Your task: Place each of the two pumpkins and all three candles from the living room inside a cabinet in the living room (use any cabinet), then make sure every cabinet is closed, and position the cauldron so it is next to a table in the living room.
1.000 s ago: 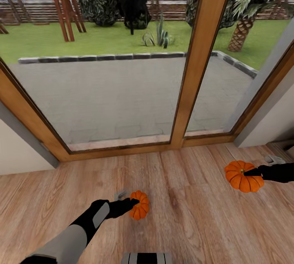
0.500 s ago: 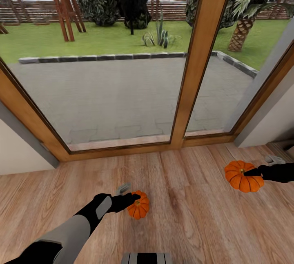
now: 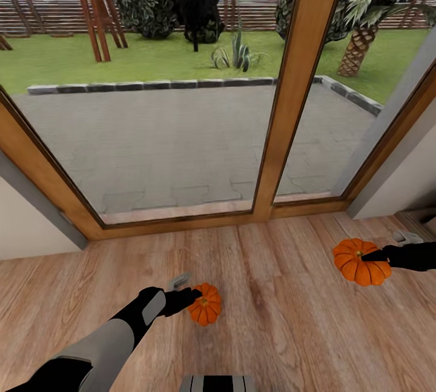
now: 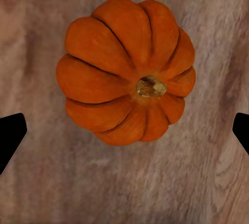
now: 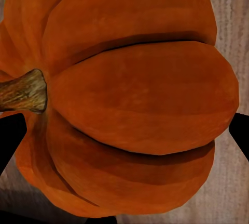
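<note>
Your left gripper (image 4: 124, 130), fingers spread, sits off-centre above the ribbed orange pumpkin (image 4: 124, 70); closing may roll it. Right grip: cannot tell.

no readable txt, no labels

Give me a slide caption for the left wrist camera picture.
Left gripper open above a small ribbed orange pumpkin sitting stem-up on the wooden plank floor.

Two ribbed orange pumpkins (image 3: 205, 305) (image 3: 361, 262) — brown-grained wood floor (image 3: 278, 325) — black fingers (image 4: 11, 138).
</note>
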{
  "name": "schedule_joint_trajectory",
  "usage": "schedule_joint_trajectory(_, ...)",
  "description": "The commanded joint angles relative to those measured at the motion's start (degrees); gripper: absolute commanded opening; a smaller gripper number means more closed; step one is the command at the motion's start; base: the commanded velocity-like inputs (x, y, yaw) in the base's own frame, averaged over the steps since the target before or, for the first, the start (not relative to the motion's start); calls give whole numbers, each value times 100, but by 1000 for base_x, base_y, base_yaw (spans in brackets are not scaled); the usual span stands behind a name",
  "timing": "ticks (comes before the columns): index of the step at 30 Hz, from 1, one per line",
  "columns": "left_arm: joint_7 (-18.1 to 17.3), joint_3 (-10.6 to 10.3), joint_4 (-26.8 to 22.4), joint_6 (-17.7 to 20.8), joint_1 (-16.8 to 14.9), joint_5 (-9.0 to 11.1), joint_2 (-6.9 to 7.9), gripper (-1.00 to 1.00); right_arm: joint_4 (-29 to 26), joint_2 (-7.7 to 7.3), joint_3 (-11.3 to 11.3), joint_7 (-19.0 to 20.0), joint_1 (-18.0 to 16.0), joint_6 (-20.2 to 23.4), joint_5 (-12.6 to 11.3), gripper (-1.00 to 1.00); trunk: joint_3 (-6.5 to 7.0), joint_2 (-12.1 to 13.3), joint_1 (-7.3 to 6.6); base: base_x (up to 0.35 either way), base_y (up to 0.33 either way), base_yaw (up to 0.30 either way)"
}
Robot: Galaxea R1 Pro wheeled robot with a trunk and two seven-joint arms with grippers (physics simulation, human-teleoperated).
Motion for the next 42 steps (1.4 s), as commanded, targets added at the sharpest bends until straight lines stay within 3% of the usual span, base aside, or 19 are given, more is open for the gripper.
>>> schedule_joint_trajectory(1,21,-49,-5,-52,-2,35,5,100,1,-5,18,37,-10,4,30,-100,-5,-2,-1,0,0,0)
schedule_joint_trajectory(17,56,-54,-4,-203,-2,43,-36,100,1,-5,18,37,-10,4,30,-100,-5,-2,-1,79,-30,0)
schedule_joint_trajectory(23,-18,-62,-4,-146,-2,46,-147,100,-90,-5,12,37,-10,4,30,-100,-5,-2,-1,52,-21,0)
schedule_joint_trajectory(42,-70,-164,14,-157,-2,33,-115,100,-122,-5,17,37,-10,4,30,-100,-5,-2,-1,0,0,0)
